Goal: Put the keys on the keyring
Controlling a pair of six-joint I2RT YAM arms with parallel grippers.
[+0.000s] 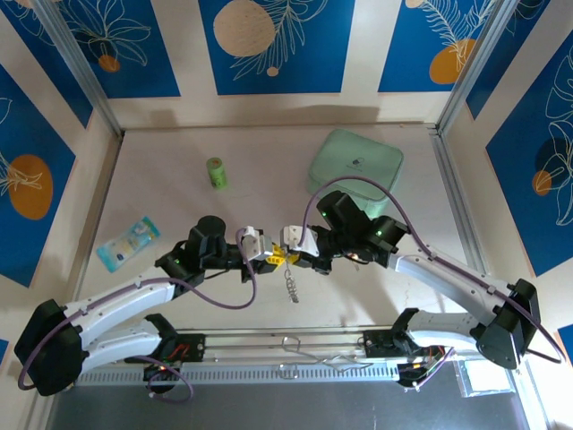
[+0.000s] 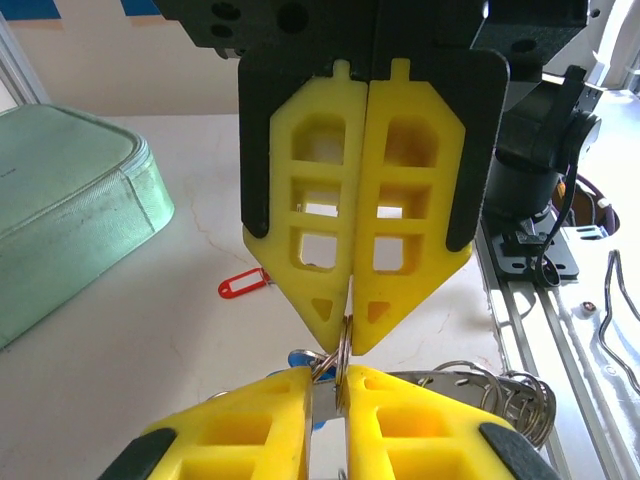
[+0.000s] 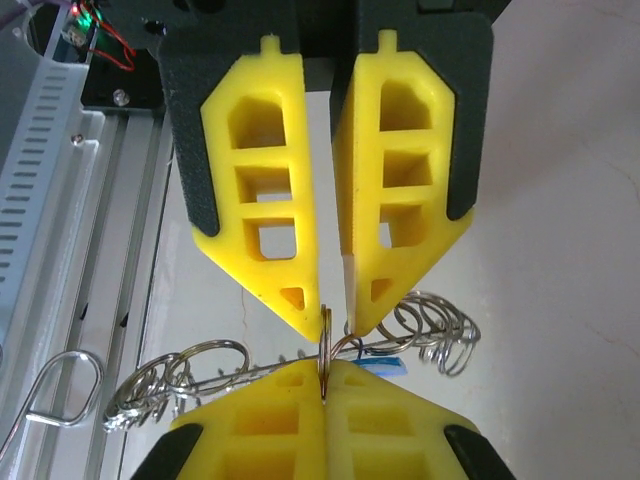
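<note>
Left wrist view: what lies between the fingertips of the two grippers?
A thin metal ring bridges the gap, from the shut right gripper down to the left gripper. The right wrist view shows it too.

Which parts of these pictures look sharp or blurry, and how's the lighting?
Top view: even soft light, faint shadows under the arms, everything sharp. Left wrist view: nearest yellow fingers slightly soft, red tag crisp. Right wrist view: metal loops glint; the table looks washed out.

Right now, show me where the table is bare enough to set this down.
Free: between green cylinder and green pouch; also between cylinder and blue packet. Crowded: centre, where left gripper and right gripper meet at the keyring.
</note>
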